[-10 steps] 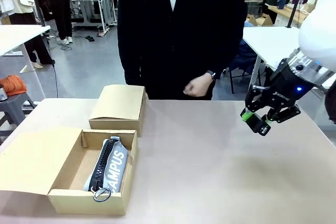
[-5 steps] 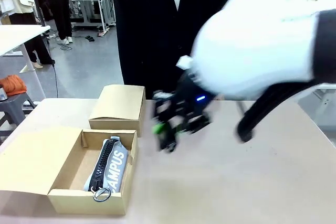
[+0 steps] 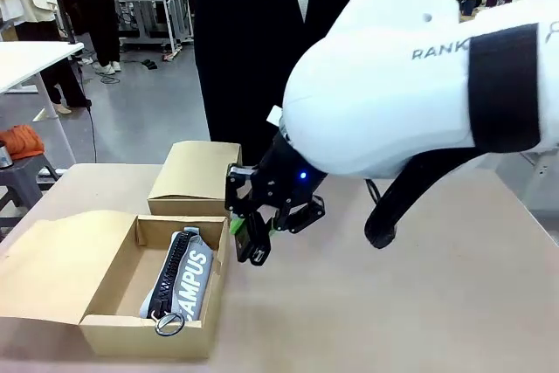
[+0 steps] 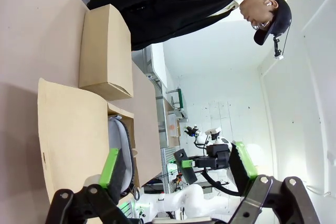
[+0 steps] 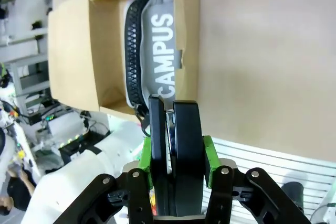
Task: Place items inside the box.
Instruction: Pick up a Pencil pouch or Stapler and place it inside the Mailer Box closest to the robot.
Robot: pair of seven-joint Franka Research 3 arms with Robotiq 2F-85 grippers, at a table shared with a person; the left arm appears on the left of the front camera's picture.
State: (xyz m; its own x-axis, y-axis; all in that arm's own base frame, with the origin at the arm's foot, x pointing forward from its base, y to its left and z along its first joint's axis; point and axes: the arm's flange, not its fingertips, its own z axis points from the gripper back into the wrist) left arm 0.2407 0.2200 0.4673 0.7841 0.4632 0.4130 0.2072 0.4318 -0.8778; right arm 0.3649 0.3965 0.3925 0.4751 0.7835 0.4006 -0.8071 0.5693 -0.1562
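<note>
My right gripper (image 3: 252,239) is shut on a black stapler (image 3: 256,249) and hangs just off the right wall of the open cardboard box (image 3: 140,336). A grey zip pouch (image 3: 186,280) lettered "CAMPUS" lies inside the box. From the right wrist, the stapler (image 5: 176,145) stands upright between the green pads of the right gripper (image 5: 176,167), above the table beside the box (image 5: 71,51) and its pouch (image 5: 155,45). My left gripper (image 4: 177,161) is open, with nothing between its fingers, near the box flap (image 4: 73,129).
A closed cardboard box (image 3: 196,174) stands behind the open one, at the table's far left. A person in a dark jacket (image 3: 262,41) stands at the far edge. The open lid (image 3: 52,268) lies flat to the left. Bare table stretches to the right.
My right arm has swept from the table's right side across to the open box, carrying the stapler. The person's hand has dropped out of sight behind the arm.
</note>
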